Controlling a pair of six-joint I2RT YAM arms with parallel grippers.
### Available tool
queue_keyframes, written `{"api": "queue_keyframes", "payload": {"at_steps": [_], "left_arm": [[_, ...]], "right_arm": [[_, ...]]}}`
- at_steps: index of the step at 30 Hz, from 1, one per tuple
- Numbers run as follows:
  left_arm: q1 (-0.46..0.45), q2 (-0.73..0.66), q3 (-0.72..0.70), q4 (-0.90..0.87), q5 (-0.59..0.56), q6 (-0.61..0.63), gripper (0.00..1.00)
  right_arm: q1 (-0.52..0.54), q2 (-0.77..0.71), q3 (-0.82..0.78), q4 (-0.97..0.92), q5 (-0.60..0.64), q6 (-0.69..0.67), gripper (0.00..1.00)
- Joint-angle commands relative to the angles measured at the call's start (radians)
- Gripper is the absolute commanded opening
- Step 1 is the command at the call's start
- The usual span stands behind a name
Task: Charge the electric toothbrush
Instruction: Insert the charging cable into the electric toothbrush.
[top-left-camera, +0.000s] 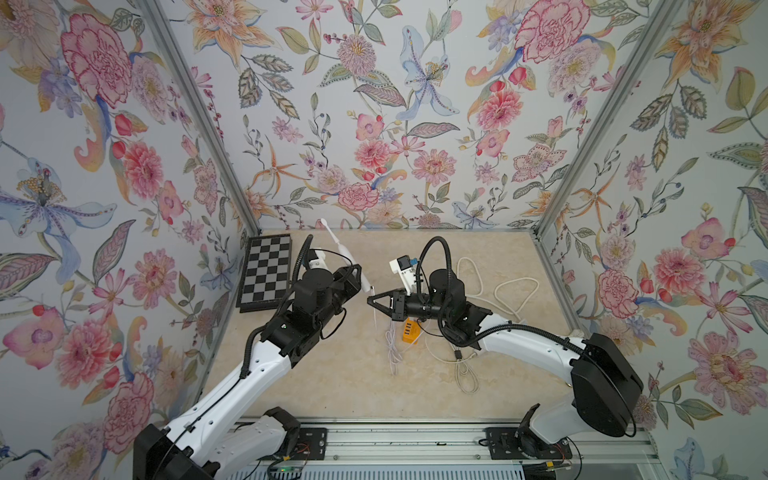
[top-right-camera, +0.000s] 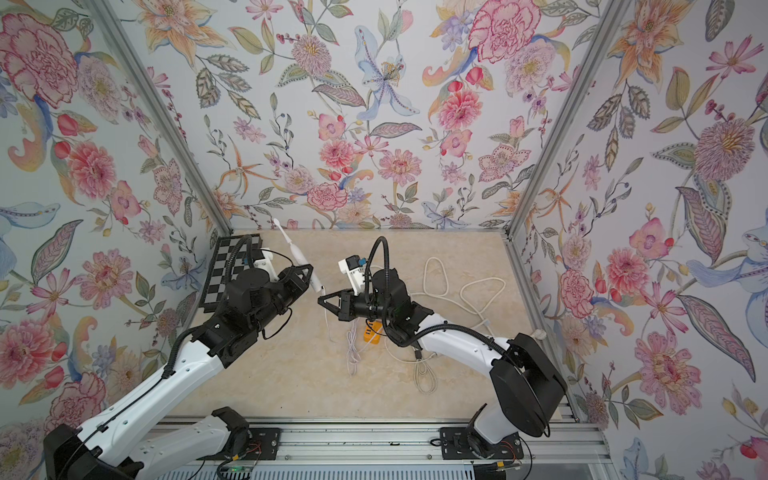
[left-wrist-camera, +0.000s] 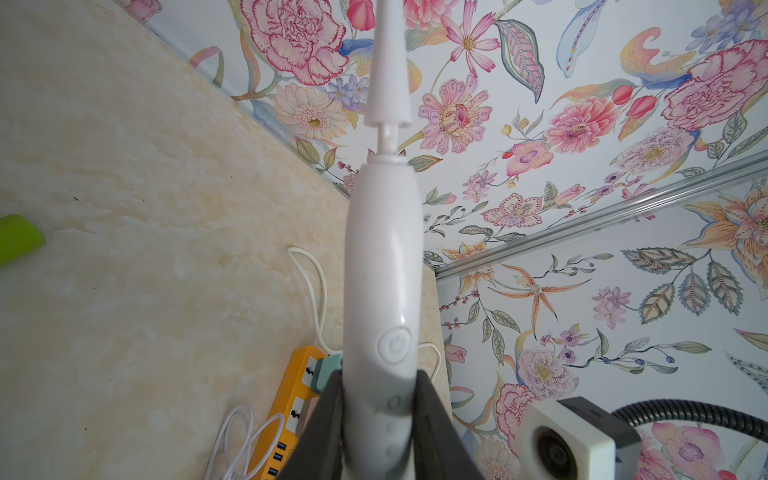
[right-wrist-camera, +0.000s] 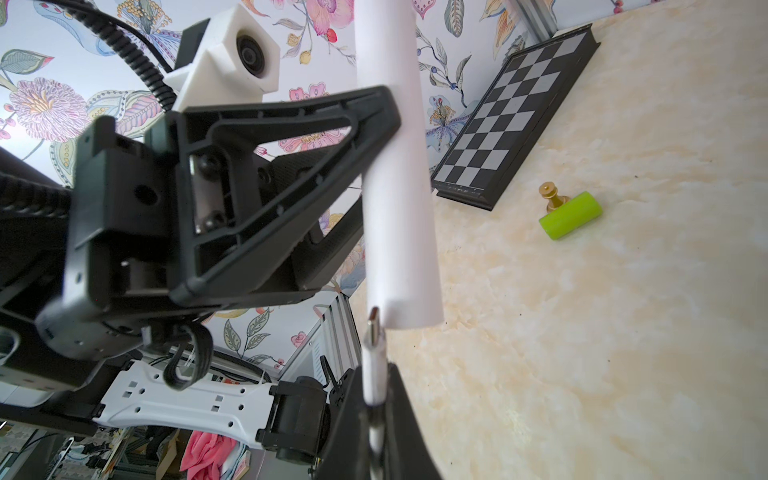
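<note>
The white electric toothbrush (top-left-camera: 343, 249) (top-right-camera: 291, 245) hangs tilted above the table, its brush head toward the back wall. My left gripper (top-left-camera: 357, 272) (left-wrist-camera: 378, 386) is shut on the lower handle (left-wrist-camera: 384, 270), below the power button. My right gripper (top-left-camera: 370, 300) (right-wrist-camera: 374, 374) is shut on a white charging plug (right-wrist-camera: 374, 357). The plug's metal tip sits right at the edge of the toothbrush's bottom end (right-wrist-camera: 399, 208); I cannot tell whether it is in a port. The plug's thin cable (top-left-camera: 375, 320) hangs down to the table.
An orange power strip (top-left-camera: 409, 330) (left-wrist-camera: 286, 407) lies under the right arm among loose white cables (top-left-camera: 498, 291). A folded chessboard (top-left-camera: 266, 270) lies at the back left. A green cylinder (right-wrist-camera: 570, 215) and a gold chess piece (right-wrist-camera: 550, 195) lie near it.
</note>
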Motion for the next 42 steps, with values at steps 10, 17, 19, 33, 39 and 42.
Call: {"api": "queue_keyframes", "payload": {"at_steps": [10,17,19,33,39,42], "left_arm": [[0.008,-0.018,-0.008,0.014,-0.031,-0.042,0.0],[0.008,-0.017,-0.023,0.05,0.027,-0.044,0.0],[0.008,-0.014,-0.022,0.048,0.03,-0.043,0.0],[0.009,-0.006,-0.017,0.045,0.03,-0.04,0.0],[0.012,-0.009,-0.015,0.023,0.018,-0.036,0.0],[0.012,-0.012,-0.008,0.015,0.023,-0.032,0.0]], "right_arm": [[0.015,0.005,0.004,-0.071,0.011,-0.072,0.0],[-0.01,0.019,0.04,-0.075,-0.015,-0.072,0.0],[-0.01,0.025,0.051,-0.075,-0.021,-0.069,0.0],[0.002,0.033,0.057,-0.047,-0.027,-0.052,0.0],[0.001,0.013,0.055,-0.057,-0.016,-0.066,0.0],[-0.009,0.005,0.036,-0.046,-0.002,-0.065,0.0]]}}
